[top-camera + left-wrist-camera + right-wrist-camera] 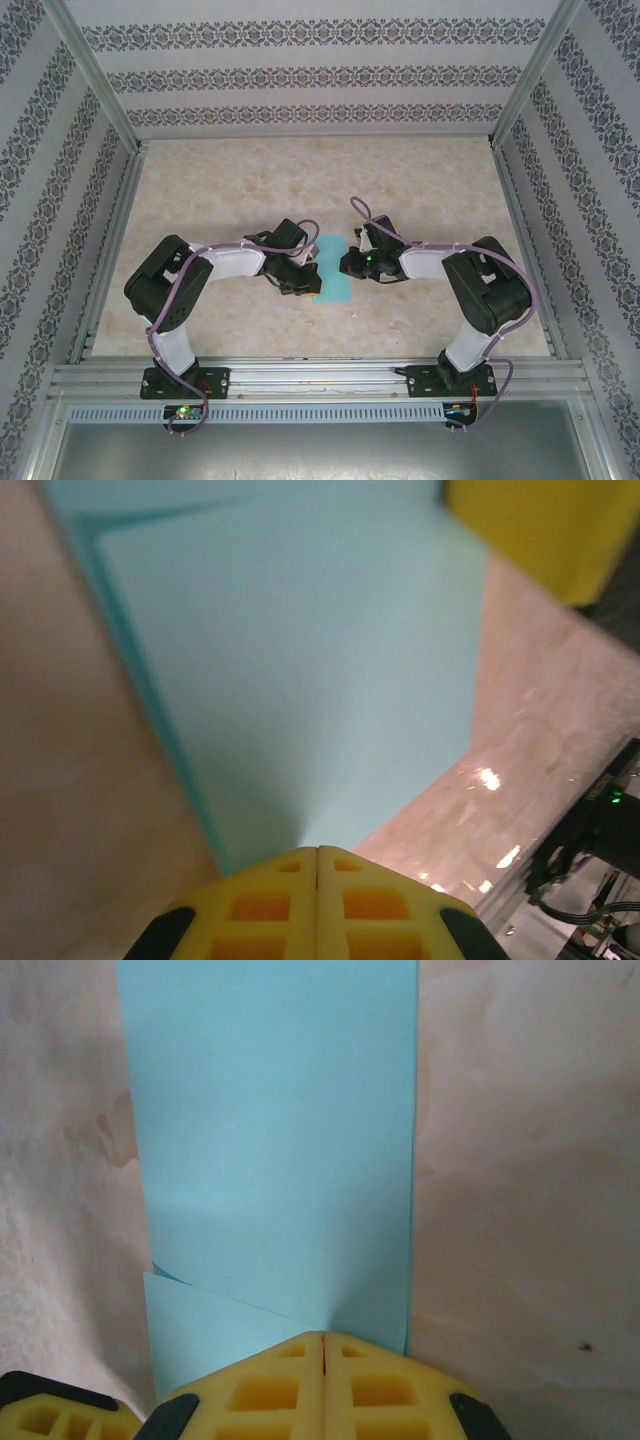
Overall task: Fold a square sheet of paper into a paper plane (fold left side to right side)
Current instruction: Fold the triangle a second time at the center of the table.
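The square sheet of paper lies folded in half on the table between the two arms, as a narrow light turquoise strip. My left gripper meets it from the left and my right gripper from the right. In the left wrist view the yellow fingertips are shut, their tips down on the paper. In the right wrist view my right gripper is shut, resting on the paper. There the top layer sits slightly askew, and a wedge of the lower layer shows at the near left.
The marbled beige table is walled in by patterned panels at the back and both sides. An aluminium rail carrying both arm bases runs along the near edge. A yellow finger of the right gripper shows in the left wrist view.
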`<action>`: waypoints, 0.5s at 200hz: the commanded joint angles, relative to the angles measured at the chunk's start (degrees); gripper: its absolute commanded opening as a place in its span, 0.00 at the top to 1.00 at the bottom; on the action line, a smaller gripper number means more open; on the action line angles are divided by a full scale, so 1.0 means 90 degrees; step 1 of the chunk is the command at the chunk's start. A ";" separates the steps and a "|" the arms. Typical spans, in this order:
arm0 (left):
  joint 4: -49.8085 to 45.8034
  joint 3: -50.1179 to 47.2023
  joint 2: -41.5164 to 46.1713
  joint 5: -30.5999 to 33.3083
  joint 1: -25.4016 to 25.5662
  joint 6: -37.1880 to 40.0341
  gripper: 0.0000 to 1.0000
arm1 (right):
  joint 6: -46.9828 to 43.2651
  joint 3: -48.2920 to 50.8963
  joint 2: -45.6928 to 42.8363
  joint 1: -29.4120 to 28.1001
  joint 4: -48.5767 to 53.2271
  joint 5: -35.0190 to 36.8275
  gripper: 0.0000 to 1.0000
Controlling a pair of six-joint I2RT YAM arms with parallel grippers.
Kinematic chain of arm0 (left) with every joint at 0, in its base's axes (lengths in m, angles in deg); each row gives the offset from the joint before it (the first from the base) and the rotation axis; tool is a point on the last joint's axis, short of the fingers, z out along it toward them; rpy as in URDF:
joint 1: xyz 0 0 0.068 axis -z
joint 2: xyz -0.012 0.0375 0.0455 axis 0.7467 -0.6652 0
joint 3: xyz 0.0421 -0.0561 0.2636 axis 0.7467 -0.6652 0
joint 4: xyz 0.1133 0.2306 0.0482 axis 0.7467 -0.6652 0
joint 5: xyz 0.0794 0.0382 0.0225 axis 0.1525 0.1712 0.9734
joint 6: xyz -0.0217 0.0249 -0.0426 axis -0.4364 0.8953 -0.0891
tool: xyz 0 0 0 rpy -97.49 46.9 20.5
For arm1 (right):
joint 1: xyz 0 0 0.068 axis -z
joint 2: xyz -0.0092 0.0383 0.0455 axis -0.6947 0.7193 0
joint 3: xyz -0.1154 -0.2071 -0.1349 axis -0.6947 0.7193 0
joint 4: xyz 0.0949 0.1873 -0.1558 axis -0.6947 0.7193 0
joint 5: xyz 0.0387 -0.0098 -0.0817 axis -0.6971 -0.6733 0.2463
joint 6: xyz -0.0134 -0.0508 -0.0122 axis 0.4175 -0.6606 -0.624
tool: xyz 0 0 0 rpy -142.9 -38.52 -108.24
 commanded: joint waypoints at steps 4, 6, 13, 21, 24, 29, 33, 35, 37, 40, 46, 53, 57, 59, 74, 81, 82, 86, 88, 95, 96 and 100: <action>-0.0269 0.0399 -0.0174 -0.0177 0.0036 -0.0023 0.95 | -0.0136 0.0170 0.0193 0.0033 0.0270 0.0188 1.00; -0.0282 0.0420 -0.0195 -0.0186 0.0031 -0.0011 0.95 | -0.0136 0.0170 0.0193 0.0034 0.0275 0.0190 1.00; -0.0313 0.0488 -0.0263 -0.0203 0.0031 0.0029 0.95 | -0.0136 0.0170 0.0193 0.0028 0.0276 0.0201 1.00; -0.0319 0.0559 -0.0348 -0.0234 0.0032 0.0073 0.95 | -0.0126 0.0170 0.0193 0.0025 0.0297 0.0218 1.00; -0.0314 0.0582 -0.0372 -0.0251 0.0030 0.0082 0.95 | -0.0126 0.0165 0.0191 0.0028 0.0318 0.0225 1.00; -0.0302 0.0612 -0.0427 -0.0283 0.0036 0.0092 0.95 | -0.0126 0.0160 0.0201 0.0024 0.0333 0.0238 1.00; -0.0293 0.0642 -0.0465 -0.0307 0.0035 0.0099 0.95 | -0.0131 0.0160 0.0203 0.0024 0.0349 0.0248 1.00; -0.0291 0.0659 -0.0485 -0.0323 0.0038 0.0103 0.95 | -0.0130 0.0153 0.0205 0.0024 0.0353 0.0254 1.00; -0.0290 0.0670 -0.0507 -0.0330 0.0039 0.0109 0.95 | -0.0132 0.0151 0.0206 0.0024 0.0361 0.0258 1.00; -0.0290 0.0698 -0.0535 -0.0342 0.0039 0.0113 0.95 | -0.0129 0.0150 0.0212 0.0017 0.0377 0.0268 1.00; -0.0286 0.0740 -0.0596 -0.0368 0.0040 0.0138 0.95 | -0.0136 0.0141 0.0212 0.0015 0.0406 0.0288 1.00; -0.0290 0.0774 -0.0652 -0.0379 0.0047 0.0146 0.95 | -0.0145 0.0131 0.0222 0.0015 0.0439 0.0318 1.00; -0.0290 0.0787 -0.0680 -0.0380 0.0049 0.0152 0.95 | -0.0146 0.0131 0.0231 0.0005 0.0455 0.0331 1.00; -0.0290 0.0795 -0.0685 -0.0385 0.0047 0.0157 0.95 | -0.0146 0.0131 0.0232 0.0005 0.0465 0.0336 1.00; -0.0307 0.0827 -0.0774 -0.0362 0.0049 0.0190 0.95 | -0.0146 0.0121 0.0251 0.0000 0.0520 0.0393 1.00; -0.0342 0.0831 -0.0812 -0.0333 0.0049 0.0210 0.95 | -0.0146 0.0121 0.0261 -0.0004 0.0543 0.0413 1.00; -0.0345 0.0829 -0.0813 -0.0332 0.0049 0.0216 0.95 | -0.0146 0.0116 0.0261 -0.0004 0.0551 0.0419 1.00; -0.0364 0.0830 -0.0835 -0.0304 0.0049 0.0229 0.95 | -0.0146 0.0112 0.0266 -0.0005 0.0567 0.0433 1.00; -0.0379 0.0835 -0.0841 -0.0286 0.0054 0.0235 0.95 | -0.0146 0.0111 0.0267 -0.0005 0.0576 0.0442 1.00; -0.0423 0.0820 -0.0855 -0.0231 0.0049 0.0259 0.95 | -0.0155 0.0097 0.0281 -0.0005 0.0624 0.0464 1.00; -0.0430 0.0814 -0.0859 -0.0223 0.0049 0.0260 0.95 | -0.0160 0.0094 0.0286 -0.0005 0.0631 0.0469 1.00; -0.0445 0.0794 -0.0865 -0.0195 0.0049 0.0274 0.95 | -0.0172 0.0087 0.0289 -0.0005 0.0658 0.0483 1.00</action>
